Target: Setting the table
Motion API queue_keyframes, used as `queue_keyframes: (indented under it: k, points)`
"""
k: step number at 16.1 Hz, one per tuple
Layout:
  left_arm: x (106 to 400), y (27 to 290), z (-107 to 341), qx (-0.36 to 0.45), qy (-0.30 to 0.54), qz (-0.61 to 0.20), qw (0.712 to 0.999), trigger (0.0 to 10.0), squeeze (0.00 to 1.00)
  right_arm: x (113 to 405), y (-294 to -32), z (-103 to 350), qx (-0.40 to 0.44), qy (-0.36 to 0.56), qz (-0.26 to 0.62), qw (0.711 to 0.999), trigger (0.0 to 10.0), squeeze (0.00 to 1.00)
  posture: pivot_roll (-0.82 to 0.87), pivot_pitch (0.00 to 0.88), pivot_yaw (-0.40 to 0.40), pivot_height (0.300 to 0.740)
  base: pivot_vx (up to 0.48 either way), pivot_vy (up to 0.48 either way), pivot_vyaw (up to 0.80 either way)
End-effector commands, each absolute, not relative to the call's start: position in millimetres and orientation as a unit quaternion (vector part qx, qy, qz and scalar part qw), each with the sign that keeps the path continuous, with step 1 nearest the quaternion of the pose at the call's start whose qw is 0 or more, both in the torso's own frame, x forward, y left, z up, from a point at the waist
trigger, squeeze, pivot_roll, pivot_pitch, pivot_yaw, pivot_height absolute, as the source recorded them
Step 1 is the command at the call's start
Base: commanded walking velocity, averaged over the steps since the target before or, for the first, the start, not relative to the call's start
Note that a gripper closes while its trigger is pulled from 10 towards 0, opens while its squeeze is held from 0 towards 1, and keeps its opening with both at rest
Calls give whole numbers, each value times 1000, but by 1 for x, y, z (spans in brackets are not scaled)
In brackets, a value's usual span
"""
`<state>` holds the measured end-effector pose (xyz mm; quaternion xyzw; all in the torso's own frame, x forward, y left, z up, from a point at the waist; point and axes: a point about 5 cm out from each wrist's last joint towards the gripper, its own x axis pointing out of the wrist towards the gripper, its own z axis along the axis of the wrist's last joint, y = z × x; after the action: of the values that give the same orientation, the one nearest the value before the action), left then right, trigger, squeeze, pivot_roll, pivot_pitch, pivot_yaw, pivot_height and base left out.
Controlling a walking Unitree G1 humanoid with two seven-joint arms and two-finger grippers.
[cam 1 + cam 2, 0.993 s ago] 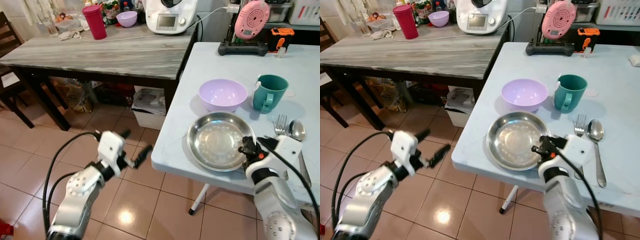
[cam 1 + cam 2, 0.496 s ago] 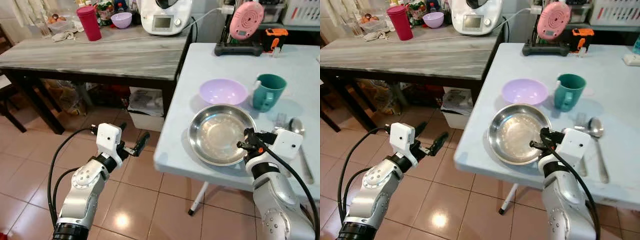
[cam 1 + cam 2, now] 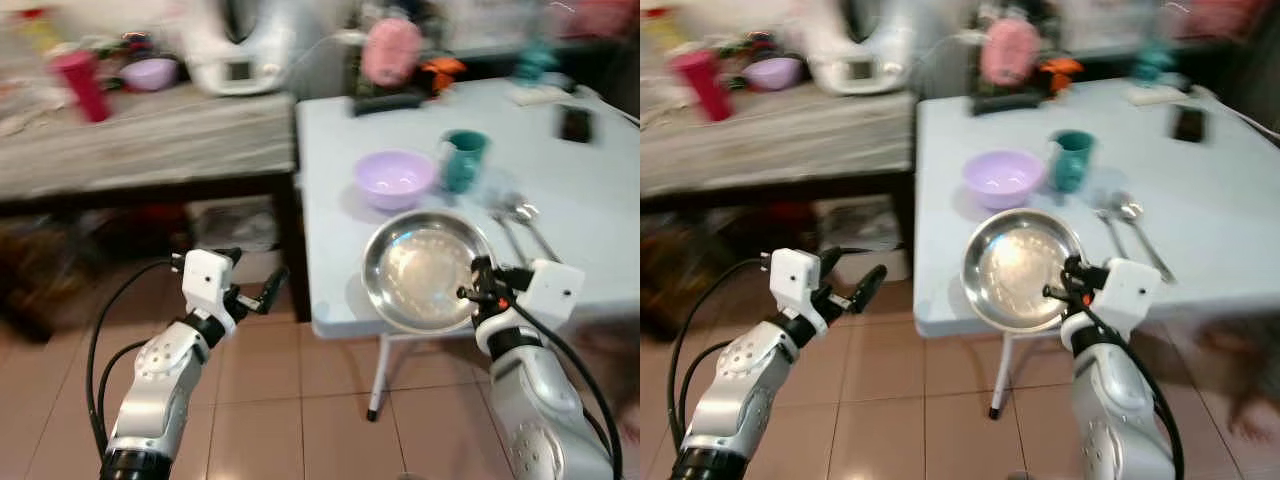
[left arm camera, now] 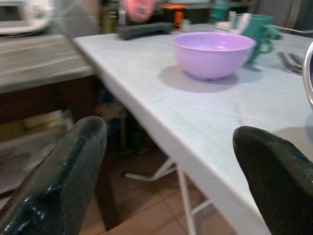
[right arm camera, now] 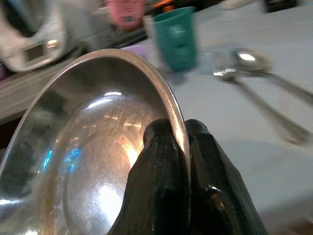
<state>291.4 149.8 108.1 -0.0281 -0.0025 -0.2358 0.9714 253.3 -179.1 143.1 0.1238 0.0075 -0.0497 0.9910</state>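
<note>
A round steel plate [image 3: 425, 277] is held tilted above the near edge of the pale blue table [image 3: 580, 190]. My right gripper [image 3: 472, 293] is shut on the plate's near rim; in the right wrist view both fingers [image 5: 161, 161] pinch the rim of the plate [image 5: 93, 147]. Behind it stand a lilac bowl [image 3: 394, 178] and a teal mug [image 3: 461, 160]. A fork and spoon [image 3: 515, 215] lie to the plate's right. My left gripper [image 3: 252, 285] hangs open over the floor, left of the table, its fingers [image 4: 63, 176] spread with nothing between them.
A grey wooden side table [image 3: 140, 140] stands at the left with a white appliance [image 3: 235, 55], a red tumbler [image 3: 78, 78] and a purple bowl [image 3: 148, 72]. A pink device [image 3: 392, 50] and a black phone [image 3: 575, 122] sit further back on the blue table. Tiled floor [image 3: 300, 400] lies below.
The whole picture has swung and blurred, so the camera has turned rightward. My right gripper still holds the plate's rim, and my left gripper stays open beside the table.
</note>
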Motion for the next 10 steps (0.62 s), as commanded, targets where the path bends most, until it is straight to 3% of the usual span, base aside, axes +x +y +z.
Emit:
queue_keyframes:
  k: [1,6,10]
  points:
    - [294,145,112,-29,-11,-236,971,10000,0,253,-181,149,120,-8,-53,991,10000,0,-240,30,119,740,0,476,-531]
    - [296,144,113,-31,-14,-225,974,10000,0,254,-181,151,106,-21,-49,993,10000,0,-236,28,125,740,0,476,0]
    - [296,143,114,-33,-15,-225,974,10000,0,253,-182,151,104,-23,-51,993,10000,0,-237,30,126,740,0,475,758]
